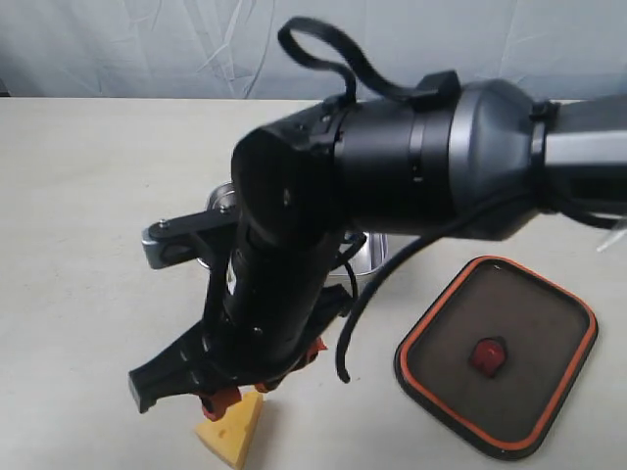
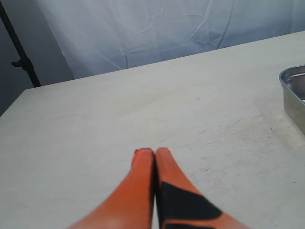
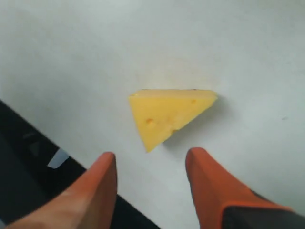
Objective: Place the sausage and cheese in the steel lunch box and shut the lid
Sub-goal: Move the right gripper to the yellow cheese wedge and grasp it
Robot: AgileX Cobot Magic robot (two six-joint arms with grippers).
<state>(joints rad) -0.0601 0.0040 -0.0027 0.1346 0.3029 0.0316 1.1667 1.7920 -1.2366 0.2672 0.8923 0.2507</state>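
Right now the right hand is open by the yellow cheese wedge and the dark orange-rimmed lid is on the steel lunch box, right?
No: the exterior view shows the dark orange-rimmed lid lying on the table beside the steel lunch box. The right hand is open by the yellow cheese wedge.

The left jaws pressed together, the right jaws apart and empty, right arm point(image 1: 392, 157) angled down

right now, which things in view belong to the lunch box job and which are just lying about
Belongs to the job:
- cheese
- steel lunch box
- lid, lying off the box
- right gripper, open by the cheese
- left gripper, shut and empty
- sausage: not visible in any view

Just there:
- table
- white backdrop cloth
- black stand
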